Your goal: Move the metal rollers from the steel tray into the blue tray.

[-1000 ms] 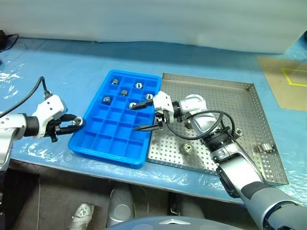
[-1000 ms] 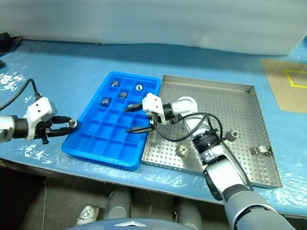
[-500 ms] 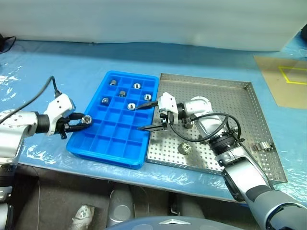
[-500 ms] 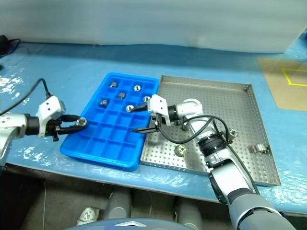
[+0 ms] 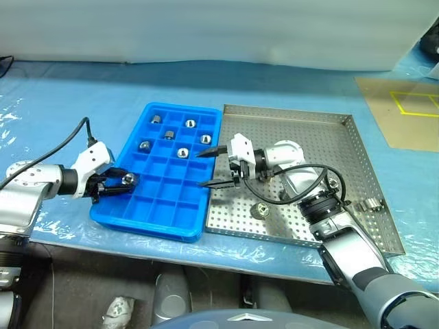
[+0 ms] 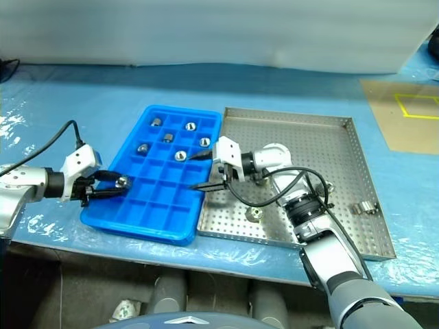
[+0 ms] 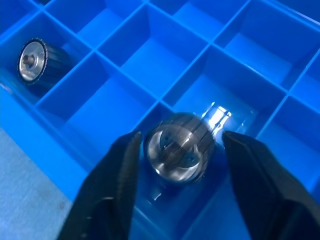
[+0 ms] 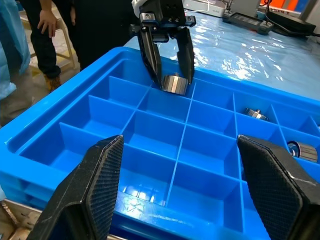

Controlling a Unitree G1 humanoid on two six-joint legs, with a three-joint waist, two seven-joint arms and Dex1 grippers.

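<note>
— Where's the left gripper [image 5: 122, 182] now?

— Over the left column of the blue tray [image 5: 180, 223], with a roller [image 7: 181, 148] between its fingers. In the wrist view there's a gap on each side of the roller, so the fingers look parted off it; it is dropping into a compartment.

— And the right gripper [image 5: 209, 168]?

— Spread wide and empty, hanging over the blue tray's right rim, just beside the steel tray [image 5: 357, 178].

— Other rollers?

— Six in the far compartments [image 5: 167, 134]. In the steel tray, one near the front [image 5: 260, 211], another tucked behind the right arm's cable [image 5: 333, 183], and one on its side [image 5: 370, 204] at the right. A person [image 8: 47, 30] stands beyond the table.
</note>
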